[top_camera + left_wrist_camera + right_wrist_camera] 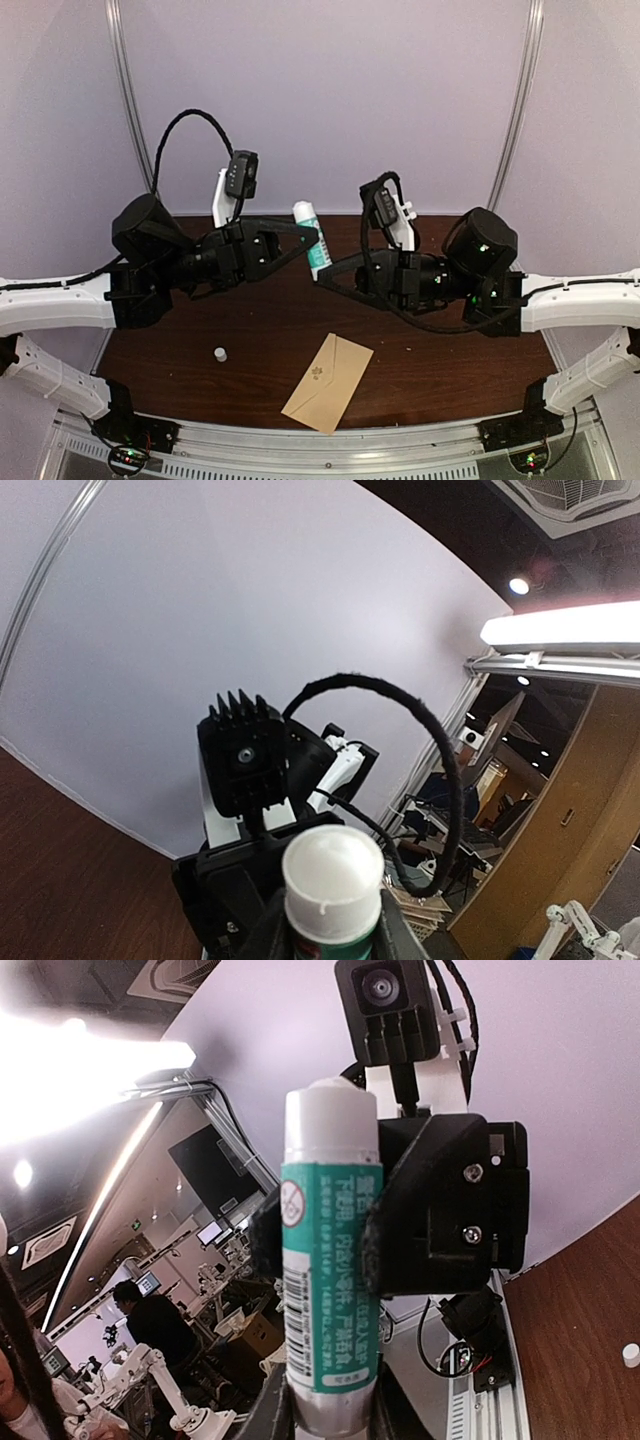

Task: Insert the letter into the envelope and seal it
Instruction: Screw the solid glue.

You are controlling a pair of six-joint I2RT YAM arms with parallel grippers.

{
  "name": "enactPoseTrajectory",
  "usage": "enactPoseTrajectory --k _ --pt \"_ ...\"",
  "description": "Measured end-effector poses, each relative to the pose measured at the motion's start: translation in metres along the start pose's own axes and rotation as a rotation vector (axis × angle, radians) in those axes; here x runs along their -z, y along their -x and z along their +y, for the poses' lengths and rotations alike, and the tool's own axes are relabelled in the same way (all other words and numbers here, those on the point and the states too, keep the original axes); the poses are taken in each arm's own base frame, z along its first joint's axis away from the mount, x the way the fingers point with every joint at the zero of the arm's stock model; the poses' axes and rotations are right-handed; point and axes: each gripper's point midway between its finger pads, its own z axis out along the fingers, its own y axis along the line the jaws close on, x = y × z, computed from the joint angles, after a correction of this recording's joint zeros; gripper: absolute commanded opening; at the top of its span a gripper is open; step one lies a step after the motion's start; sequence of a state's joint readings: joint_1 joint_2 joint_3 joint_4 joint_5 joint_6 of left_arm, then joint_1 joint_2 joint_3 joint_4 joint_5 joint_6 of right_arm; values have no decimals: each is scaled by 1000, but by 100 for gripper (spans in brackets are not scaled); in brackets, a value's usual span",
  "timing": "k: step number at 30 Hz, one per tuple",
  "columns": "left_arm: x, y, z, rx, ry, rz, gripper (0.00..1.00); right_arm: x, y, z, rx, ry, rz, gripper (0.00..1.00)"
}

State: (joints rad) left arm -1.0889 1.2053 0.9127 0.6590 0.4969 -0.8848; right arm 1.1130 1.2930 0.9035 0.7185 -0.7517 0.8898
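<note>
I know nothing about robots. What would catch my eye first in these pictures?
Two black arms meet in mid-air above the dark table, the left hand and the right hand both clamped on one teal-and-white glue stick. Below them a tan envelope lies flat near the table's front edge. A small white cap sits beside it on the left arm's side.

Matt kraft-paper envelope point(328, 383), smooth dark wood table point(440, 345).
</note>
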Motion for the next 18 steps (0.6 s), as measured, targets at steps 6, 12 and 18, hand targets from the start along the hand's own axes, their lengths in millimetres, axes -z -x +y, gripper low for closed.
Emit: enactPoseTrajectory --k 6,12,18 --pt "5 -1 15 6 103 -4 0 5 5 -19 24 -138 21 0" --pt "12 10 44 24 284 -56 0 11 23 -51 83 -429 64 0" --pt "26 17 90 69 532 -114 0 20 35 -98 160 -763 133 0"
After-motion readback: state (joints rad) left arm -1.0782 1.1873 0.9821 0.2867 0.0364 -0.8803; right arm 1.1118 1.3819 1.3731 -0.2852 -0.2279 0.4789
